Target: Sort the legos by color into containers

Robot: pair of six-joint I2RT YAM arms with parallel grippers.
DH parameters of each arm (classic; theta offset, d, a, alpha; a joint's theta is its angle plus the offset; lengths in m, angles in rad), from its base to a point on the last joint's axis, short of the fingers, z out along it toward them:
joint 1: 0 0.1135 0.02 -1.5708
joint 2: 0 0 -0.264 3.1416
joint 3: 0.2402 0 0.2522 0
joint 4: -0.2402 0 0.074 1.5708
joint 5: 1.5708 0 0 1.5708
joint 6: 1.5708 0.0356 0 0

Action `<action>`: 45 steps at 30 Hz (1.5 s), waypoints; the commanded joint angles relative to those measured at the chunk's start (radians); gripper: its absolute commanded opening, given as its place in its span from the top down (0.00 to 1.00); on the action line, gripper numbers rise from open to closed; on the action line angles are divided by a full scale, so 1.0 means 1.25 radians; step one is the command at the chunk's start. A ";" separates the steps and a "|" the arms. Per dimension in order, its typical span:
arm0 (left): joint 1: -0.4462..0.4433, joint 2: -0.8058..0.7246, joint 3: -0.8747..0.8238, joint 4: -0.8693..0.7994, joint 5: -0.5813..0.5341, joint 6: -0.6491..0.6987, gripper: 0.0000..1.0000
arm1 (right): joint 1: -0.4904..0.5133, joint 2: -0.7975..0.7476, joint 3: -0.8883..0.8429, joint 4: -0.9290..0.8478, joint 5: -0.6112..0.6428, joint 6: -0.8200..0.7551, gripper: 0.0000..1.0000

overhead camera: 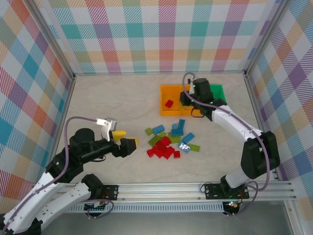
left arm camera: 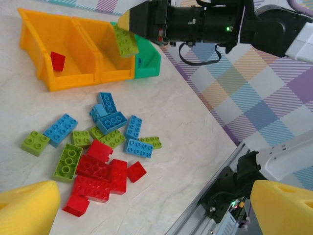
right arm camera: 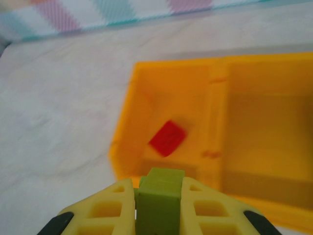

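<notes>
One lime brick [left arm camera: 126, 41] clamped in right hand [right arm camera: 159, 210], held over orange bins [right arm camera: 124, 127] (red brick [right arm camera: 167, 138] inside) | green bin [left arm camera: 149, 61] at 3 o'clock of them | left hand [overhead camera: 124, 138] spread wide, empty, 9 o'clock of pile [overhead camera: 168, 142] | risk: early release, colours mixed

2 orange bins [left arm camera: 34, 29] and 1 green bin [left arm camera: 149, 58]: upright, open-topped, touching in a row. 1 red brick [left arm camera: 57, 60]: inside the end orange bin. Heap of legos [left arm camera: 98, 169], red, lime, blue: loose, near the bins. 1 lime brick [left arm camera: 125, 41]: pinched aloft in right gripper [right arm camera: 159, 198], over the bins.
</notes>
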State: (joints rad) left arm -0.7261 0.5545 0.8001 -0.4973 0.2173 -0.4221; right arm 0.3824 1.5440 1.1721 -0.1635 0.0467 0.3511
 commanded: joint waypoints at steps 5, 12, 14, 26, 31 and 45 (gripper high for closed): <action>-0.008 0.027 -0.034 0.078 -0.034 -0.082 0.00 | -0.136 0.206 0.099 0.080 -0.077 0.053 0.90; -0.009 0.018 -0.045 0.031 -0.104 -0.095 0.00 | -0.138 0.331 0.192 0.048 -0.101 0.057 0.69; -0.008 0.019 -0.048 0.024 -0.112 -0.093 0.00 | -0.138 0.332 0.195 0.047 -0.107 0.061 0.63; -0.008 0.064 -0.007 0.019 -0.119 0.082 0.00 | -0.129 0.065 0.012 0.007 -0.172 0.072 0.57; -0.008 0.118 0.098 -0.030 -0.052 0.290 0.00 | -0.083 -0.102 -0.143 -0.099 -0.205 0.077 0.50; -0.019 0.270 0.066 0.059 0.023 0.578 0.00 | 0.158 -0.027 -0.116 -0.309 0.000 0.068 0.00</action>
State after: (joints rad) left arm -0.7288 0.9184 0.9260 -0.5045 0.2161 0.2443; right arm 0.5713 1.4708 0.9810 -0.5259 -0.0154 0.4305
